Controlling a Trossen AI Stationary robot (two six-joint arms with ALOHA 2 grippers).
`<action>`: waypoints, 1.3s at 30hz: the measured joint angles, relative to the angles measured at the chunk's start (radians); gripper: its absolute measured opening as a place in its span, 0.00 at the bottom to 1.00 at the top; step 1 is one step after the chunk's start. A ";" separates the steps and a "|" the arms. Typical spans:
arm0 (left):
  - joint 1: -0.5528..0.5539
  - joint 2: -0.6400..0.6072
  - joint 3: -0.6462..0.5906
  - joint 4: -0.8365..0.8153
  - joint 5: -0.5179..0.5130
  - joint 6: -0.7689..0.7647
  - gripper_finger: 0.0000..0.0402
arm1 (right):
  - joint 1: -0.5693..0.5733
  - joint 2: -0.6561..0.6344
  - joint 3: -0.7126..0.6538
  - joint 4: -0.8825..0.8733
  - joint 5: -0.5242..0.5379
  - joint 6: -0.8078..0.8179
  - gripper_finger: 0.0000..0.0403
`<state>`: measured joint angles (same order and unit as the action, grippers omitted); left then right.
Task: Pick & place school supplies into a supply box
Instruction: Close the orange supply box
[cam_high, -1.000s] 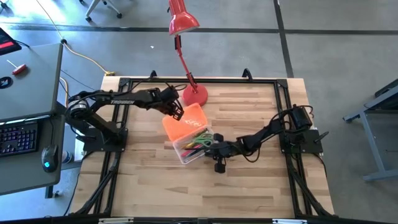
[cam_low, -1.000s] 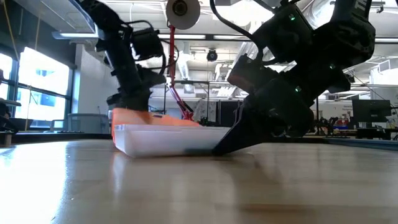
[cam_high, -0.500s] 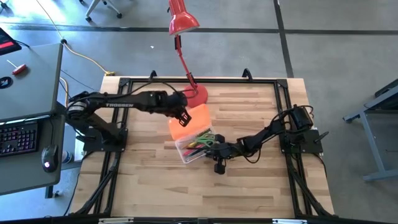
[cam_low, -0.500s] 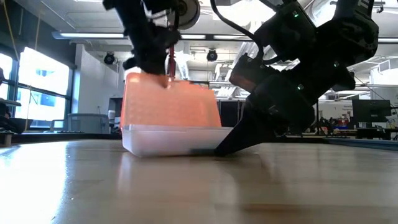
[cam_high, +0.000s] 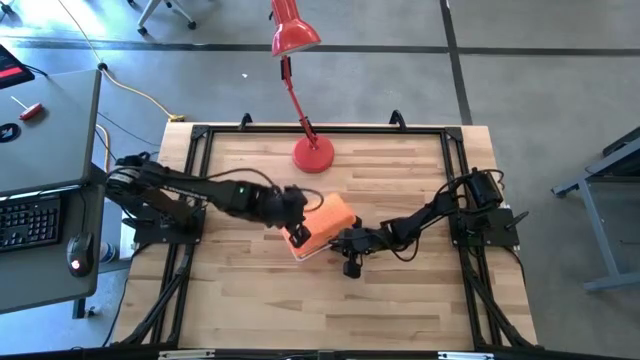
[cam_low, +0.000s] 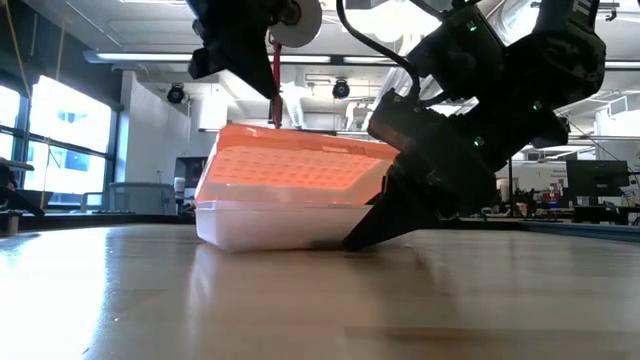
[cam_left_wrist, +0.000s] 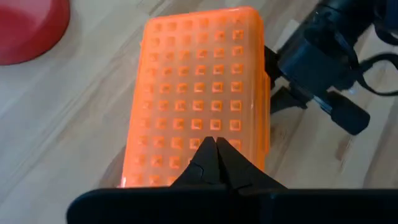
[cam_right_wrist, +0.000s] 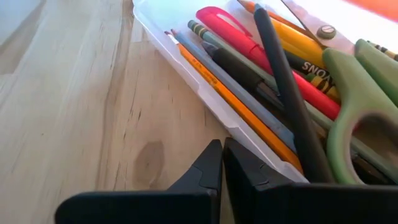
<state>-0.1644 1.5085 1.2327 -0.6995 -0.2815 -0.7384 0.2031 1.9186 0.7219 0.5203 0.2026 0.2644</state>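
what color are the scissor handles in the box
Green; the scissors show best in the right wrist view, lying among pens in the supply box.

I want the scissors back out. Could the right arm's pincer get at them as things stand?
Probably not. The orange lid is nearly down over the supply box, with the left pincer above it. The right pincer sits shut against the box wall, outside the scissors.

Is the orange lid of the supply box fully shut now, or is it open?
Partly open: in the low view the orange lid slopes above the clear supply box, with a gap on one side. The left gripper is over it.
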 joint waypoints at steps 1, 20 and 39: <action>-0.015 0.000 0.000 -0.001 -0.021 -0.006 0.02 | 0.000 0.000 0.000 0.000 -0.006 -0.003 0.00; -0.026 0.115 0.000 0.051 -0.068 -0.056 0.07 | 0.165 -0.061 -0.004 0.094 -0.021 -0.265 0.00; -0.025 0.153 0.000 0.071 -0.043 -0.044 0.03 | 0.193 -0.108 -0.001 0.219 -0.868 -0.221 0.00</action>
<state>-0.1898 1.6611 1.2331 -0.6281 -0.3244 -0.7828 0.3965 1.8107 0.7208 0.7394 -0.6653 0.0439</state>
